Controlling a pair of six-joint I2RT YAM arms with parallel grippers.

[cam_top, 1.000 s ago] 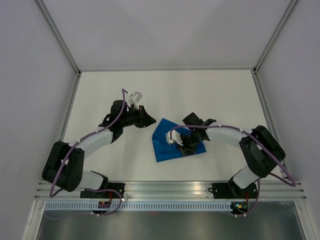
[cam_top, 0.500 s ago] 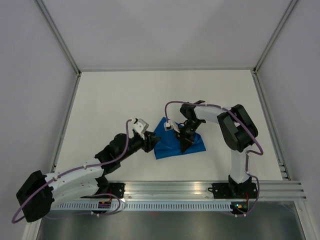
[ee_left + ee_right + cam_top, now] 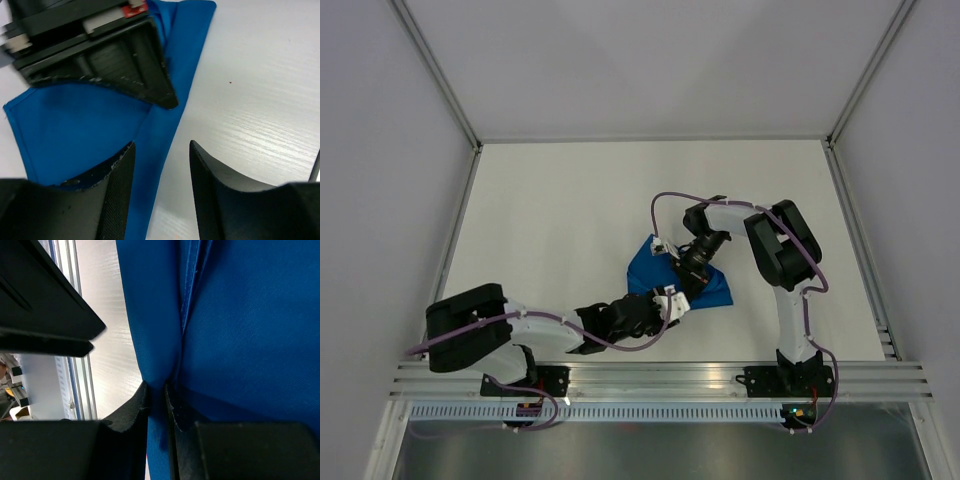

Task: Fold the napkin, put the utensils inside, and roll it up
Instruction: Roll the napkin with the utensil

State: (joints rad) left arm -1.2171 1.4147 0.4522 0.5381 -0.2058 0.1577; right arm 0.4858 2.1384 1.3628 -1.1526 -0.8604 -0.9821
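The blue napkin [image 3: 645, 264] lies folded and bunched at the table's middle front. My right gripper [image 3: 689, 279] is on it, shut on a raised fold of the cloth [image 3: 157, 365], as its wrist view shows [image 3: 157, 392]. My left gripper [image 3: 669, 301] is open at the napkin's near edge. In its wrist view [image 3: 161, 145] one finger is over the blue cloth [image 3: 75, 130] and the other over bare table, with the cloth's edge between them. The right gripper's black body [image 3: 100, 60] sits close ahead of it. No utensils are in view.
The aluminium rail [image 3: 660, 375] with both arm bases runs along the near edge. Grey walls and metal frame posts [image 3: 445, 85] close in the white table [image 3: 650, 190] on three sides. The two grippers are nearly touching over the napkin.
My left arm has swung down and right to the napkin's near edge. My right arm has moved its elbow forward while its gripper stayed on the napkin.
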